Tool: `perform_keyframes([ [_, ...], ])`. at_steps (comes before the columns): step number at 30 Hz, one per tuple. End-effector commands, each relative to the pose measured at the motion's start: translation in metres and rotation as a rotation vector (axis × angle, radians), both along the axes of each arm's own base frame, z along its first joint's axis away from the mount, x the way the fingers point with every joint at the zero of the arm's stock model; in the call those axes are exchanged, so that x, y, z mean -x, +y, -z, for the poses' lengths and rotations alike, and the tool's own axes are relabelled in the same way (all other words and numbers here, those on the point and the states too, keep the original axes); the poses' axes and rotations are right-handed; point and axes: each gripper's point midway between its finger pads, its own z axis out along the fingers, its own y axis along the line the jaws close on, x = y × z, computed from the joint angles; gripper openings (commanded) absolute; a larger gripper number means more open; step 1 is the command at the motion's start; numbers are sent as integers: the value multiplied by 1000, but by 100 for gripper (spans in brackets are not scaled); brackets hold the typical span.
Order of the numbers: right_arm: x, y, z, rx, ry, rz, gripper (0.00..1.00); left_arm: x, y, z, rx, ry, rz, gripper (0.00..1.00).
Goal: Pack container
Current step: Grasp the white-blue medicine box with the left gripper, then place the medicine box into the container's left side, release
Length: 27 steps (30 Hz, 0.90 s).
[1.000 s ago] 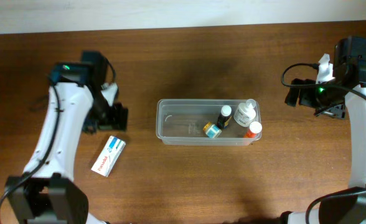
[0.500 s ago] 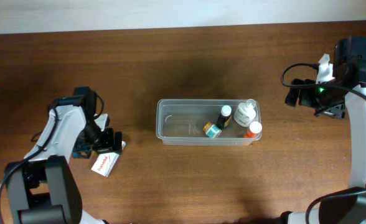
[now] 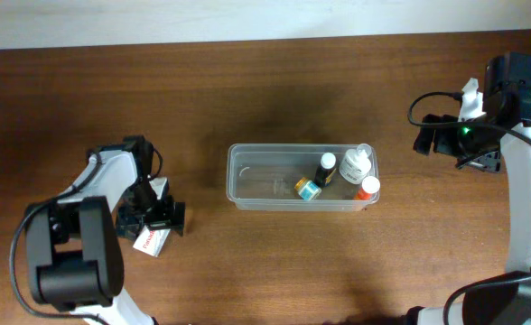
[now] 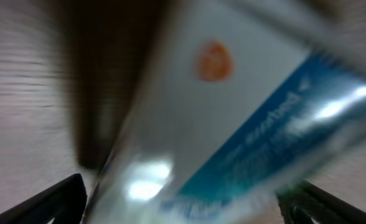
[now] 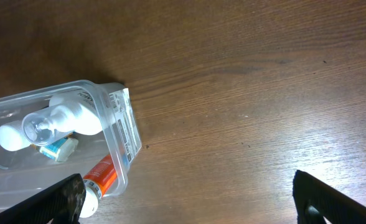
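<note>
- While the left wrist view is badly blurred, it shows the white-and-blue box [image 4: 233,112] filling the space between the 2 dark fingertips [image 4: 52,199] of the left gripper [image 3: 151,218]. These stand wide apart, and I cannot tell whether either one touches the box.
- From overhead, that gripper sits low over the box at the left of the wooden table [image 3: 247,90], well apart from the container [image 3: 252,181].
- The container lies at the middle of the table, its long side running left to right.
- Toward its right end lie 4 things: a dark bottle [image 3: 325,169] with a white cap, a white bottle [image 3: 356,164], an orange bottle [image 3: 367,188] against the right wall, and a small bottle with a teal label [image 3: 308,188].
- The right gripper [image 3: 425,140] is spread wide with nothing between its fingers. It hangs over bare wood to the right of the container, apart from it.
</note>
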Motion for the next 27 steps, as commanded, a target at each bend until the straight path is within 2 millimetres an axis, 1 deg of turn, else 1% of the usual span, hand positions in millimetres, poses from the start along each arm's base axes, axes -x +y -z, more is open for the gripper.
perform_keyframes([
  [1, 0, 0, 2, -8, 4, -5, 98, 10, -1, 9, 9, 50, 6, 92],
  [4, 0, 0, 2, -8, 5, -5, 98, 9, -1, 9, 9, 49, 6, 70],
  [6, 0, 0, 2, -8, 5, -5, 98, 9, -1, 9, 10, 49, 6, 58],
  [9, 1, 0, 3, -9, 7, -5, 98, 4, -2, 5, 12, 40, 1, 47],
  [11, 1, 0, 3, -9, 6, -5, 98, -4, -2, 0, 15, 24, 0, 38],
  [15, 1, 0, 3, -9, 7, -5, 98, -34, -6, -20, 41, -54, -9, 36],
  [17, 1, 0, 3, -9, 7, -5, 98, -52, -13, -37, 82, -106, -18, 34],
  [20, 1, 0, 3, -9, 6, -5, 98, -83, -29, -72, 149, -205, -15, 34],
  [21, 1, 0, 3, -9, 6, -5, 98, -94, -37, -88, 176, -250, -4, 34],
  [24, 0, 0, 3, -8, 6, -5, 98, -119, -64, -124, 233, -369, 54, 33],
  [27, 1, 0, 3, -8, 7, -5, 98, -133, -102, -156, 264, -478, 185, 33],
])
